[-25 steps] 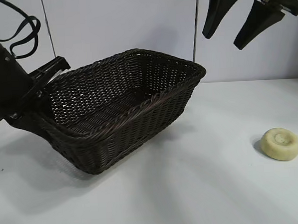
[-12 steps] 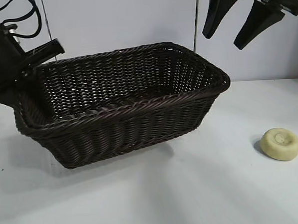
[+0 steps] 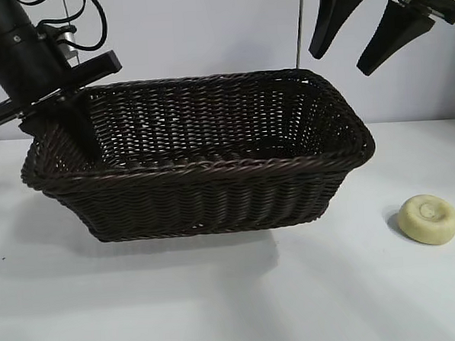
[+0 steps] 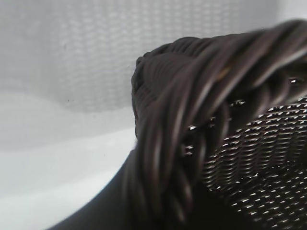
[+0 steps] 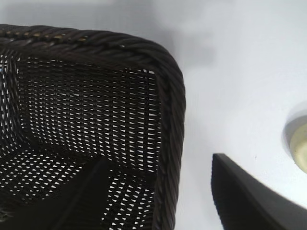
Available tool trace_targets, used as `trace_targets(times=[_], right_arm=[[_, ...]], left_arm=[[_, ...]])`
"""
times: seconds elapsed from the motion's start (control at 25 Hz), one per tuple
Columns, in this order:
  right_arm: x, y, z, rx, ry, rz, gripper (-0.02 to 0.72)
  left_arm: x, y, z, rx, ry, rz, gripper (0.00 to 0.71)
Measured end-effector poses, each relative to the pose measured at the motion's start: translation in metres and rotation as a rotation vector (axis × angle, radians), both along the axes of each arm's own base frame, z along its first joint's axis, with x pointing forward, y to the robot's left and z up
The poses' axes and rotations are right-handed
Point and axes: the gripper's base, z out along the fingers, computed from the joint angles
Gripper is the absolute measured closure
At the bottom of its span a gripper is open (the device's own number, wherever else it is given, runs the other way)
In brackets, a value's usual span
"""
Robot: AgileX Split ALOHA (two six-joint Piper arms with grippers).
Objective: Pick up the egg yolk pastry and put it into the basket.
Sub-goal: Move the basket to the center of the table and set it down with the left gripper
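The exterior view shows the left gripper (image 3: pixel 71 125) pinching the left end rim of the large dark brown woven wicker basket (image 3: pixel 204 168) — one jaw reaching inside. The right gripper (image 3: pixel 366 27) hangs high, jaws spread. The small pale cream-yellow round egg yolk pastry (image 3: pixel 428 219) sits on the white counter (image 3: pixel 310 296), right of the basket. The left wrist view shows the braided rim, close up.

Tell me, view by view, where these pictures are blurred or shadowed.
Exterior view: sharp; soft shadows lie on the table under the basket and beside the pastry. Left wrist view: the rim fills the foreground, close and blurred, while the weave behind it is sharper. Right wrist view: the weave is crisp, a dark finger near the lens is soft, and the pastry is cut off at the edge.
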Motion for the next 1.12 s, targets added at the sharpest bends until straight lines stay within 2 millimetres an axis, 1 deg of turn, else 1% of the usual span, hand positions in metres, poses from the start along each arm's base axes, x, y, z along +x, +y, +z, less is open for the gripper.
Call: trace_targets(times=[0.16,0.36,0.6,0.92,1.12], right_arm=[[0.000,0.000,0.000,0.000,0.000,0.000,0.249],[0.000,0.000,0.000,0.000,0.001,0.000,0.249],[0.000,0.000,0.000,0.000,0.001,0.000,0.249],[0.000,0.000,0.000,0.000,0.001,0.000,0.249],[0.000,0.000,0.000,0.000,0.001,0.000,0.249]], left_arm=[[0.006,-0.001,-0.007,0.002,-0.001,-0.024,0.607],[0.010,-0.002,-0.027,0.010,0.026,-0.060,0.607],[0.015,-0.003,-0.036,0.013,0.011,-0.047,0.607],[0.023,-0.004,-0.063,0.025,0.028,-0.029,0.607],[0.023,-0.004,-0.068,0.029,0.035,-0.029,0.607]])
